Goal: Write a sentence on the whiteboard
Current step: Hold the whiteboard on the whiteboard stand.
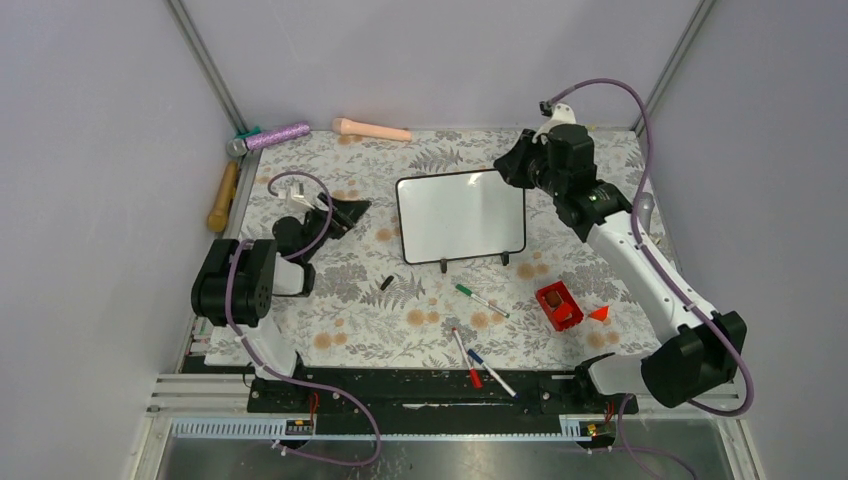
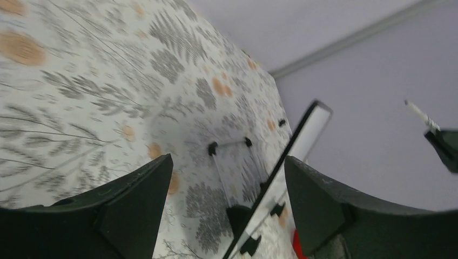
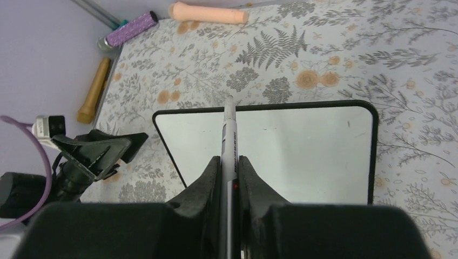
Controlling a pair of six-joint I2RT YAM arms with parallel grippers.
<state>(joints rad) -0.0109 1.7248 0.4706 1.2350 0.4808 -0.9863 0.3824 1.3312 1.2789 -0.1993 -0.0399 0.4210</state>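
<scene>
We note the right end effector (image 3: 230, 162) clamped on a marker (image 3: 229, 129) whose long axis points at the blank whiteboard (image 3: 302, 156) directly ahead, nearer than the empty, wide-spread left end effector (image 1: 345, 212) off the whiteboard's left side.

I count one whiteboard (image 1: 460, 215), four markers (a green marker (image 1: 482, 300), a red marker (image 1: 465, 357), a blue marker (image 1: 492, 373), a grey marker (image 3: 229, 135)), one red box (image 1: 558, 305), and three handles: a purple handle (image 1: 277, 134), a peach handle (image 1: 372, 129), a yellow handle (image 1: 222, 196).

Plain grey-lilac walls (image 1: 430, 60) — metal corner posts (image 1: 205, 62) — floral-print table cover (image 1: 400, 318).
</scene>
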